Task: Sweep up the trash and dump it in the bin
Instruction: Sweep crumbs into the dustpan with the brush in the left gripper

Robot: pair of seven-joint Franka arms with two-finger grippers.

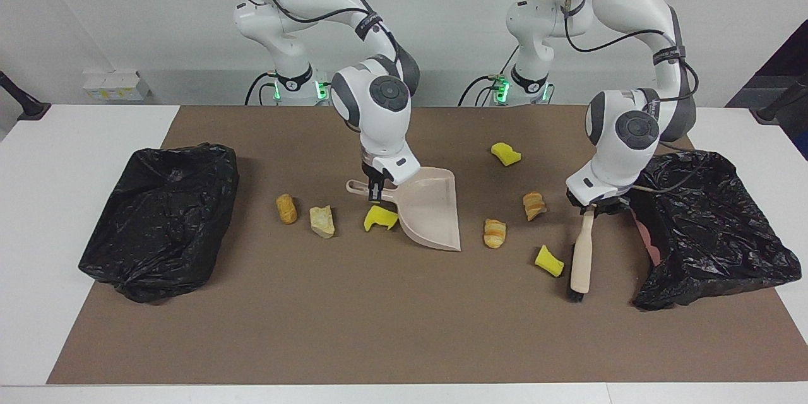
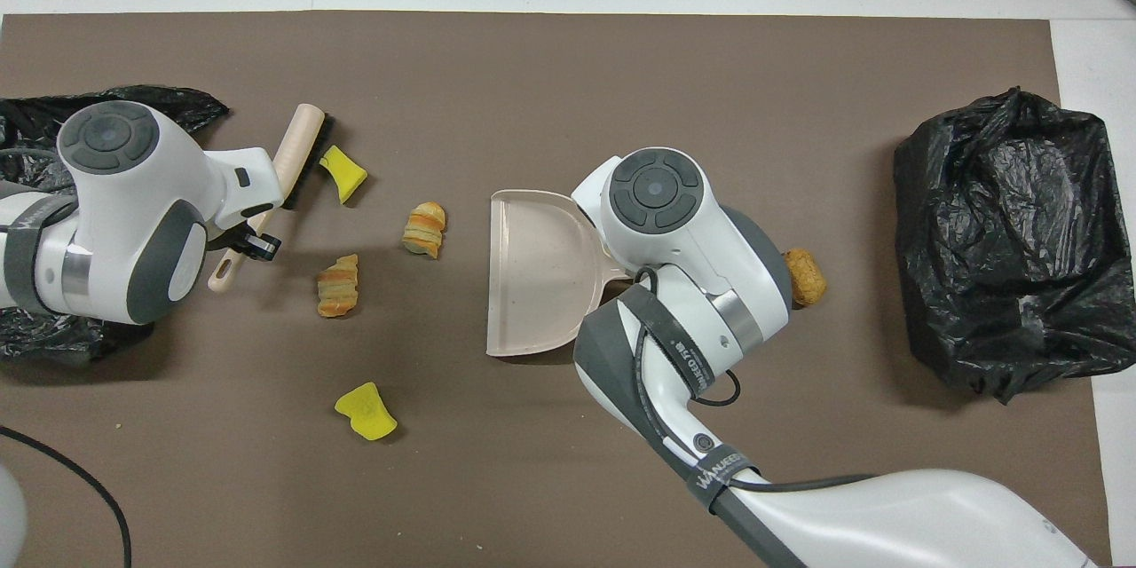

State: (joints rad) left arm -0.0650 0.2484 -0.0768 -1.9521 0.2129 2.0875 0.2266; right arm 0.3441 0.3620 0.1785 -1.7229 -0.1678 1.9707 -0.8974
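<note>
Seven trash scraps [image 1: 494, 233] lie outside both jaws: right clamps dustpan handle [image 1: 357, 187], left brush [image 1: 582, 252].

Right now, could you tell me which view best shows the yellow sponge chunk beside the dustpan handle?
The facing view: the yellow sponge chunk lies in plain sight below the right gripper, which is on the dustpan handle. In the overhead view the right arm hides it completely.

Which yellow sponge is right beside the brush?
The yellow sponge beside the brush's bristles, farthest from the robots; the other two lie by the dustpan and nearest the robots.
</note>
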